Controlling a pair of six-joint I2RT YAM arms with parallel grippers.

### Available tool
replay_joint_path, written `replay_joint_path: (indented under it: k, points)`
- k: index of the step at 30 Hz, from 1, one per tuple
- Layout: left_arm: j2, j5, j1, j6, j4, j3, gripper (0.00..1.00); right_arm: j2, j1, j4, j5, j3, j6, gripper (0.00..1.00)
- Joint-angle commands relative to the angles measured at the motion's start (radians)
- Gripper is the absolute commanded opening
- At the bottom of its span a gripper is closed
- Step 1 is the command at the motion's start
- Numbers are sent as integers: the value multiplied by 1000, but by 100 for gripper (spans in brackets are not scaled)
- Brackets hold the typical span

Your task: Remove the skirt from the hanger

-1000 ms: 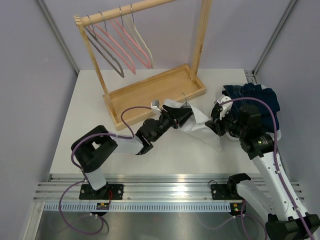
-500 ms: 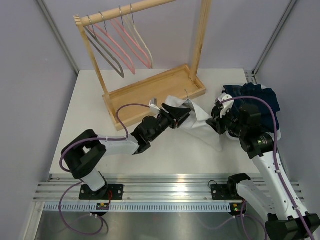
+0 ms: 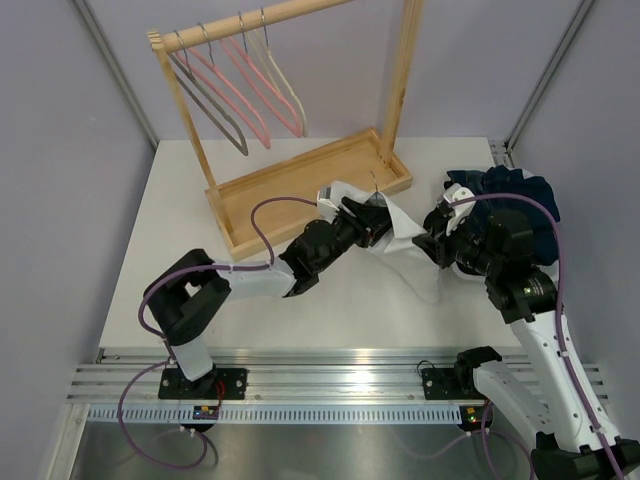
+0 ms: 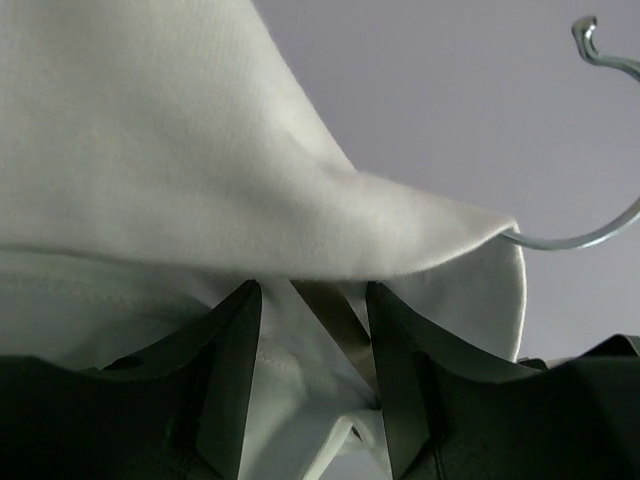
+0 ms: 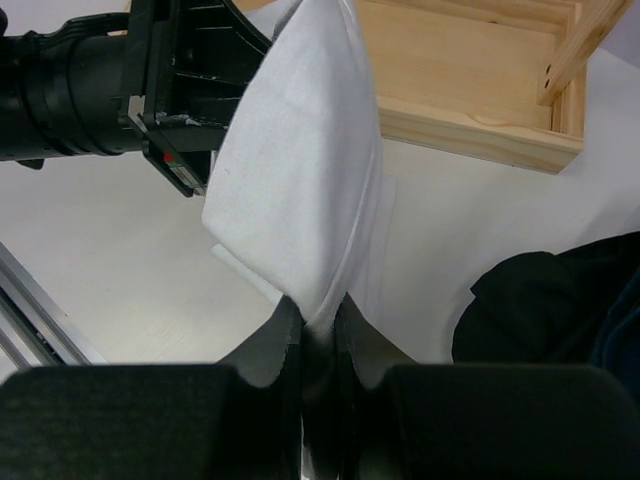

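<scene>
The white skirt [image 3: 408, 238] is stretched between my two grippers, just in front of the wooden rack's base. Its hanger shows as a thin metal hook [image 3: 373, 182] sticking up at the skirt's far end. In the left wrist view the hook [image 4: 585, 238] curls out from under the skirt [image 4: 200, 150]. My left gripper [image 3: 370, 220] has its jaws apart around the skirt's top edge. A flat brownish hanger strip [image 4: 335, 330] runs between the fingers against the right one, and the left gripper [image 4: 312, 300] does not pinch it. My right gripper [image 5: 318, 312] is shut on a fold of the skirt [image 5: 300, 170].
A wooden clothes rack with a tray base [image 3: 290, 190] stands at the back, with several empty hangers [image 3: 240, 90] on its rail. A pile of dark blue clothes [image 3: 510, 195] lies at the right, behind my right arm, and the pile [image 5: 545, 310] also shows in the right wrist view.
My left gripper has moved right and away from me towards the rack's base, carrying the skirt's top end along, and its jaws stand a little wider. The right gripper has barely moved.
</scene>
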Motion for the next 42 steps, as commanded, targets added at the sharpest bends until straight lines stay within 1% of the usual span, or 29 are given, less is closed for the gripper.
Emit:
replay_joint_path:
  k: [1,6,11,14,15,17,18,21,22,23,24,25,26,27,28,30,31,33,34,36,37,38,39,40,41,42]
  points:
    - [28,-17,-3,17,24,61,48,-44,10,47,-53,3,8,0]
    - [45,-13,-3,6,25,89,43,-61,10,43,-49,-34,-15,0]
    - [33,7,-3,0,51,75,44,-70,10,44,2,-44,-43,0]
    - [24,10,-3,-5,70,54,42,-62,10,49,-6,-46,-46,0]
    - [21,10,-1,-5,79,52,35,-61,10,52,-16,-47,-43,0]
    - [21,15,2,-8,90,51,29,-57,10,52,-23,-61,-47,0]
    - [22,23,3,-8,96,51,22,-59,10,50,-24,-66,-52,0]
    - [22,30,8,-6,102,51,11,-67,10,40,-39,-84,-63,0]
    - [22,33,8,-2,102,51,2,-77,10,37,-44,-93,-64,0]
    - [22,35,11,3,103,51,0,-80,10,32,-56,-97,-70,0]
    - [21,41,11,9,105,52,0,-85,10,23,-69,-100,-83,1]
    - [18,49,13,32,103,54,0,-90,10,5,-79,-101,-92,6]
    - [16,56,14,46,99,57,0,-91,10,-6,-89,-100,-103,13]
    - [12,73,16,60,96,58,0,-94,10,-17,-104,-95,-124,36]
    - [6,85,16,93,90,57,0,-97,10,-31,-110,-90,-135,48]
    - [-16,136,25,127,61,42,0,-100,10,-78,-121,-52,-172,66]
    - [-27,153,28,162,48,32,0,-99,10,-100,-127,-11,-185,82]
    - [-60,208,43,196,21,-9,0,-93,10,-189,-170,40,-266,91]
    - [-73,230,55,234,13,-24,0,-87,12,-251,-187,90,-288,96]
    - [-117,298,65,283,-27,-52,0,-71,10,-311,-249,138,-351,98]
    - [-132,326,71,347,-44,-73,0,-65,10,-374,-272,181,-372,99]
    - [-149,354,74,383,-64,-81,0,-62,10,-400,-318,198,-409,100]
    - [-184,413,74,426,-115,-87,0,-54,10,-425,-340,213,-425,99]
    - [-203,450,75,524,-145,-93,0,-50,10,-460,-357,238,-439,100]
    - [-223,481,75,573,-182,-96,0,-47,10,-474,-380,244,-457,99]
    - [-243,533,74,628,-268,-100,0,-35,10,-483,-389,249,-468,99]
